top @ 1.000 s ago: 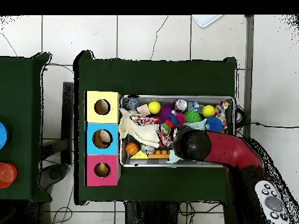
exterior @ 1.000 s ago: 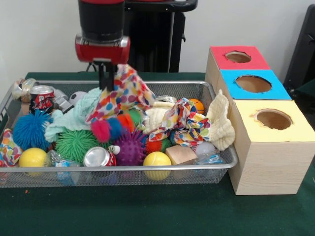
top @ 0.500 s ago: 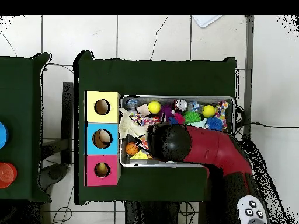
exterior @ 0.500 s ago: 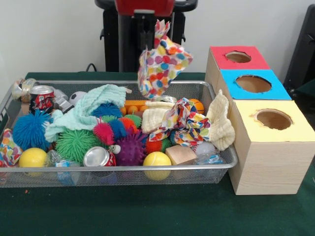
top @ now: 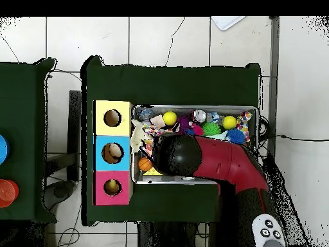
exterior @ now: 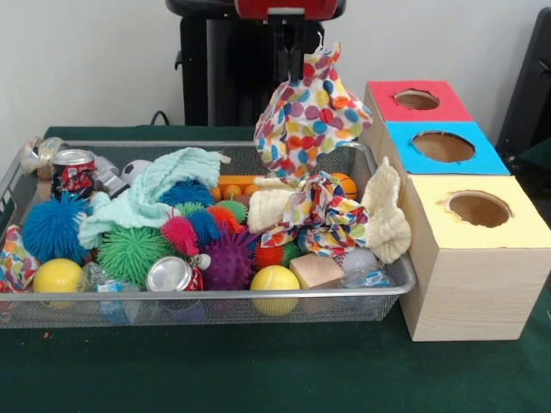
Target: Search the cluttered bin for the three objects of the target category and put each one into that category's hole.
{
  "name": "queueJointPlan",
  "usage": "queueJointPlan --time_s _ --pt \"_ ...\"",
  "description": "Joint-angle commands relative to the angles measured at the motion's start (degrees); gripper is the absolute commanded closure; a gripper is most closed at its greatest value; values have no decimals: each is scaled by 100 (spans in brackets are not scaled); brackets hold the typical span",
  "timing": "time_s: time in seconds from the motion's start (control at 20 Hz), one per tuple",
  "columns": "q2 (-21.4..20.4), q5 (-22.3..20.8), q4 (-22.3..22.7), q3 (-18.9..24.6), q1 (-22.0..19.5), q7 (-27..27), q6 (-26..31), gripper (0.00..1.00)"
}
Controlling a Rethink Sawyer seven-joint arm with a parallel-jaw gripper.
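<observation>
My gripper (exterior: 298,41) hangs from the top edge in the front view, shut on a polka-dot cloth (exterior: 310,112). The cloth dangles above the far right part of the wire-mesh bin (exterior: 258,297), close to the red-topped box and its round hole (exterior: 417,99). In the overhead view my arm (top: 186,156) covers the near side of the bin (top: 193,107) and hides the gripper. The red box's hole (top: 112,187) shows something pale yellow inside. No plush animal shows plainly among the clutter.
The blue-topped box (exterior: 443,146) and the yellow-topped box (exterior: 478,209) stand in a row with the red one. The bin holds spiky balls (exterior: 53,225), cans (exterior: 172,275), yellow balls (exterior: 275,280), a mint cloth (exterior: 146,198), a second polka-dot cloth (exterior: 318,215) and a cream cloth (exterior: 385,215).
The gripper has lifted the polka-dot cloth out of the bin's clutter and carried it rightward toward the boxes in the front view. The spiky balls beneath are uncovered.
</observation>
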Motion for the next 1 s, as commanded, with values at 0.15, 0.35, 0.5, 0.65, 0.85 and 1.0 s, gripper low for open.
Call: queueJointPlan --time_s 0.15,0.35,0.5,0.65,0.85,1.0 --pt "229 242 417 -125 10 1035 -174 0" --pt "305 117 354 -165 21 966 -244 0" --pt "322 120 346 -169 -3 933 -285 0" --pt "315 121 318 -172 -18 922 -375 0" --pt "189 133 525 -198 -66 832 -411 0" --pt "220 0 366 -231 -240 536 -217 0"
